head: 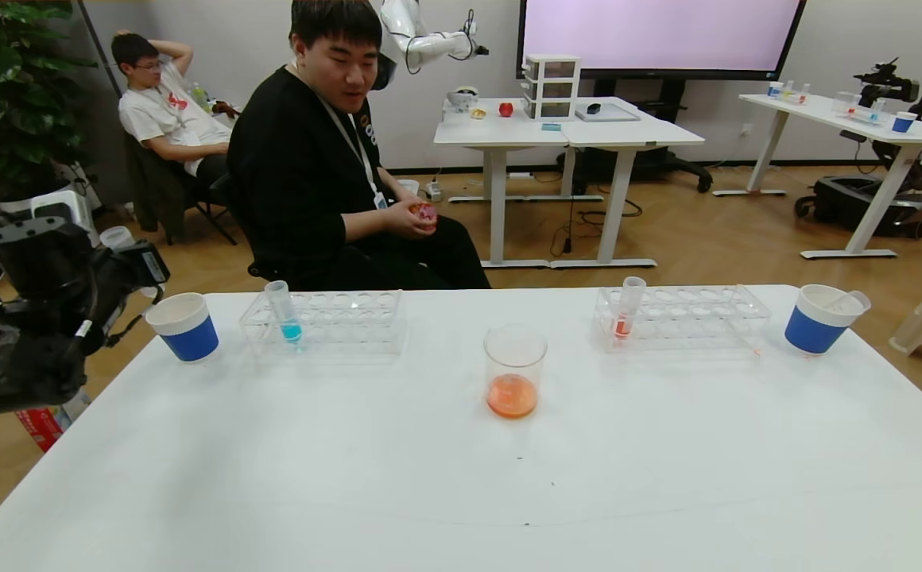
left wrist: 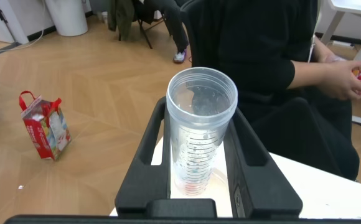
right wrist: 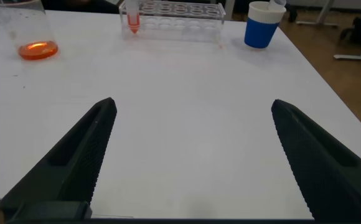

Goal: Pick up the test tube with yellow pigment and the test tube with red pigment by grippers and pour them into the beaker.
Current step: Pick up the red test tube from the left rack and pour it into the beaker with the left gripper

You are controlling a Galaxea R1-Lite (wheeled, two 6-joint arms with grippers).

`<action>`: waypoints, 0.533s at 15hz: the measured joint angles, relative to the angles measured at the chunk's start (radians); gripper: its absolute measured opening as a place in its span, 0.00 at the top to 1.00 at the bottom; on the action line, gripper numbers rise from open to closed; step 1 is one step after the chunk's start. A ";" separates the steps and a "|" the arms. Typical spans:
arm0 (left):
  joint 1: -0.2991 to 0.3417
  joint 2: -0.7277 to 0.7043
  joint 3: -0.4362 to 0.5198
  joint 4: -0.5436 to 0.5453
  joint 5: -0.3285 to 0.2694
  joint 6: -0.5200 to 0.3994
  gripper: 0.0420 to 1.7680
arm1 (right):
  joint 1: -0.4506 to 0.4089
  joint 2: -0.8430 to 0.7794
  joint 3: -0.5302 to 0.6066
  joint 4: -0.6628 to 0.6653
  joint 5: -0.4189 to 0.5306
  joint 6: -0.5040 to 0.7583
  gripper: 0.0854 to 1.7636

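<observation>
Beaker [head: 514, 370] mid-table, well apart from racks [head: 682, 316].

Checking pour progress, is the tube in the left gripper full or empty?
Empty, apparently: the tube between the left gripper's fingers is clear inside; the beaker holds orange liquid.

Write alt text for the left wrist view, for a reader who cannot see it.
The left gripper is shut on an empty-looking clear test tube, seen from above with its open rim toward the camera. Behind it sit a person in black, wooden floor and a red carton; a corner of the white table shows below.
</observation>
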 joint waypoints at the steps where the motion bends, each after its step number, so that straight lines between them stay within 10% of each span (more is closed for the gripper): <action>1: -0.002 0.021 0.013 -0.048 0.001 0.000 0.73 | 0.000 0.000 0.000 0.000 0.000 0.000 0.02; 8: -0.007 0.164 0.117 -0.238 0.007 -0.004 0.73 | 0.000 0.000 0.000 0.000 0.000 0.000 0.02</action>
